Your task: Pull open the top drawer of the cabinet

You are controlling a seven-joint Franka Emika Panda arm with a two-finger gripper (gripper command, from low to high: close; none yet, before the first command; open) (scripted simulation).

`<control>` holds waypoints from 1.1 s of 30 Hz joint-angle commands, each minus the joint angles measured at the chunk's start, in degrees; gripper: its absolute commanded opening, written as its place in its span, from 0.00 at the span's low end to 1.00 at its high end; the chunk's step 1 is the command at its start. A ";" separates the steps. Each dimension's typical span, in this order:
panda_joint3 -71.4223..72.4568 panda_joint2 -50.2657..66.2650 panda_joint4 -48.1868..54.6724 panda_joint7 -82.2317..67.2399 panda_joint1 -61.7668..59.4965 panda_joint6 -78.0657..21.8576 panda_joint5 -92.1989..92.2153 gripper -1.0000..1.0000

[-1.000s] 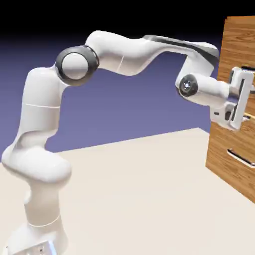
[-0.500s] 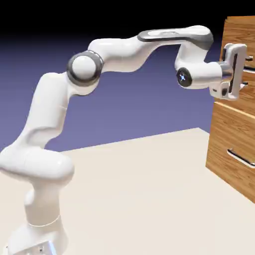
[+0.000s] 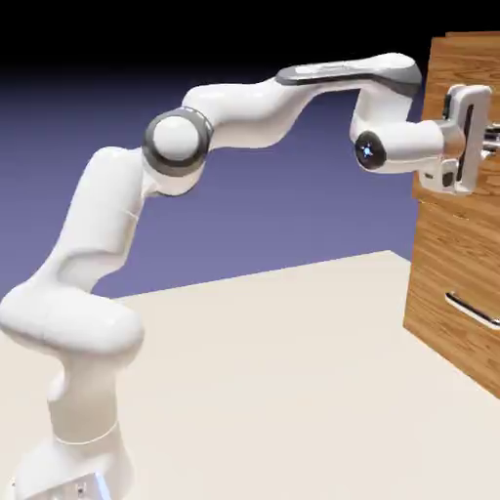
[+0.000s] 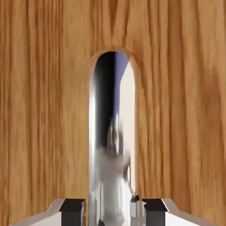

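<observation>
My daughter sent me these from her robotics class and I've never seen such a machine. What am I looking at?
This is a computer-rendered scene. The exterior view comes from a fixed camera standing off to the side: a jointed white robot arm reaches over a pale table toward a brown wood-grain cabinet. Lower down, another drawer has its own silver bar handle.

The hand view is from a camera on the robot's hand, facing the wood up close. The shiny upright strip is the top drawer's handle, mirroring its surroundings. The gripper has its two fingertips closed on it, one either side. Nothing loose shows on the table.
</observation>
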 commanded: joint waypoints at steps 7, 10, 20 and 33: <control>-10.14 -9.88 -12.04 -13.75 14.46 -0.47 6.64 0.00; -15.05 -13.12 -15.32 -18.60 20.69 -0.24 8.88 0.00; -34.23 -16.69 -22.21 -24.78 41.42 -0.48 11.86 0.00; -61.21 -5.29 -36.93 -12.36 66.52 -5.71 5.94 0.00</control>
